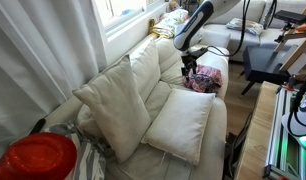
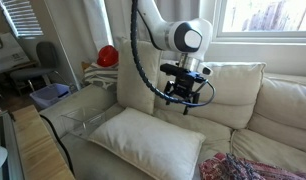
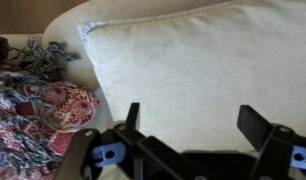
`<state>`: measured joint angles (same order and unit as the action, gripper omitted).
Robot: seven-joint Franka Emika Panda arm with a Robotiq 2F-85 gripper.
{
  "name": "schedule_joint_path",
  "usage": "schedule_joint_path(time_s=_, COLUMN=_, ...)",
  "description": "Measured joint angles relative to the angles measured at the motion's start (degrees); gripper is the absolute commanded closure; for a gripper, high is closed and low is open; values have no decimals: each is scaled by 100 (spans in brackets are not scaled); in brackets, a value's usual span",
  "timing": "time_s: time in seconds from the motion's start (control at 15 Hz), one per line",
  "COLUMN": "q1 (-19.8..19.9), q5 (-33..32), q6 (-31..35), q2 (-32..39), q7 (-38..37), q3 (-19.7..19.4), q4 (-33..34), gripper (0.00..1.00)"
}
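Two jaws of the claw [image 3: 193,118] stand wide, released, gripping nothing; below it, apart, lies a cream pillow [image 3: 193,60], probably the flat one on the sofa [image 2: 283,100] seat; a patterned fringed throw [image 3: 33,115] lies just beside that pillow.

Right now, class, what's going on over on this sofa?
A robot arm holds its gripper open over a cream pillow on the sofa. It grips nothing and seems to touch nothing. A red patterned blanket with fringe lies crumpled beside the pillow.
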<state>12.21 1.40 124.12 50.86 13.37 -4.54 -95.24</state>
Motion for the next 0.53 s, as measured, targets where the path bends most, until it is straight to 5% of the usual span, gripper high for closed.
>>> schedule_joint_path(time_s=0.27, q1=698, q5=218, q6=58, q2=719, q7=-77, q3=-154, q4=700, gripper=0)
schedule_joint_path(time_s=0.53, q1=635, q5=215, q6=57, q2=681, q7=-79, q3=-125, q4=707, gripper=0)
